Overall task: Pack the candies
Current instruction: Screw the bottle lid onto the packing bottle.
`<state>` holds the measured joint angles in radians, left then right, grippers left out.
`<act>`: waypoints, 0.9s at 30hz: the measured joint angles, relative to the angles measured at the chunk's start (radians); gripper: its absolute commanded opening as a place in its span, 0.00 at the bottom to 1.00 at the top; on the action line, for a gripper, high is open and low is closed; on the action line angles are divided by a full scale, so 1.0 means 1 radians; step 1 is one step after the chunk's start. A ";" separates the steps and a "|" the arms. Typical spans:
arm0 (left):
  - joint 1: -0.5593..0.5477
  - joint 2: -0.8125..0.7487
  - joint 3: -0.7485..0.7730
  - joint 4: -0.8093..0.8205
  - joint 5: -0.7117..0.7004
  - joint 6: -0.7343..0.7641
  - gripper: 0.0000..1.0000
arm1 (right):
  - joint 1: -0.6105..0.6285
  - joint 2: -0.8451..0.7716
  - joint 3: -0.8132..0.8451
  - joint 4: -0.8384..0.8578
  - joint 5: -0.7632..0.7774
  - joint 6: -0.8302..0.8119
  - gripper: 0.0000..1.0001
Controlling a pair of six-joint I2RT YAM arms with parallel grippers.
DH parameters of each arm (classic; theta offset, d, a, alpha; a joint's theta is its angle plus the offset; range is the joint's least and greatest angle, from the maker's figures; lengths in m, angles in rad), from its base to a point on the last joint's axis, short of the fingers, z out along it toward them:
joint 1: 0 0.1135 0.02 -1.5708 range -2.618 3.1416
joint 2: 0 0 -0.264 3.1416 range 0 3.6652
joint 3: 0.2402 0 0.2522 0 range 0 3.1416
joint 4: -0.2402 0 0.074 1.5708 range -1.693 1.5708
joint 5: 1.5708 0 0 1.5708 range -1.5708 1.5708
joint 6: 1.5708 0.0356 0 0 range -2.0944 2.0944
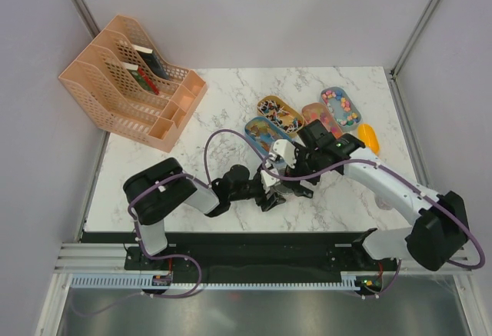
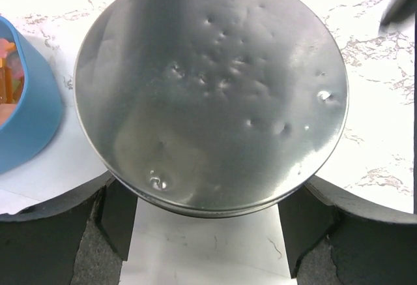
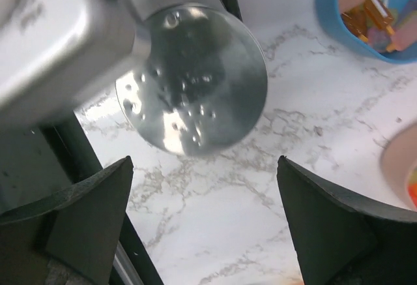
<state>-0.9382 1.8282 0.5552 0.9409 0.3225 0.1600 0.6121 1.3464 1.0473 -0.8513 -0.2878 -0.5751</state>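
The candies (image 1: 278,113) lie in several oval trays at the back of the table, and more candies (image 3: 370,12) show in a blue tray (image 3: 329,11). A round dented metal tin (image 2: 208,89) sits between the fingers of my left gripper (image 2: 212,226), whose pads press on its rim at both sides. From the right wrist the same tin (image 3: 195,83) shows just ahead of my right gripper (image 3: 208,233), which is open over bare marble with nothing in it. In the top view my left gripper (image 1: 275,194) and right gripper (image 1: 296,168) meet mid-table.
A blue tray (image 2: 29,128) of candies stands just left of the tin. A yellow-orange scoop (image 1: 369,138) lies at the right beside the trays. A peach file organiser (image 1: 131,82) stands at the back left. A pink tray's edge (image 3: 399,161) is at the right.
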 measured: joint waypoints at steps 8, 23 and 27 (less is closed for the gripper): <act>-0.003 0.009 0.002 0.015 0.002 0.022 0.23 | -0.063 -0.134 -0.001 -0.064 0.002 -0.278 0.98; -0.005 0.011 0.004 0.016 0.002 0.029 0.24 | -0.072 0.037 0.029 -0.040 -0.189 -0.703 0.98; -0.005 0.011 0.005 0.014 0.002 0.029 0.24 | -0.057 0.049 0.049 -0.063 -0.211 -0.750 0.98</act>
<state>-0.9428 1.8397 0.5602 0.9554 0.3244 0.1890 0.5552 1.3956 1.0962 -0.9142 -0.4992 -1.3251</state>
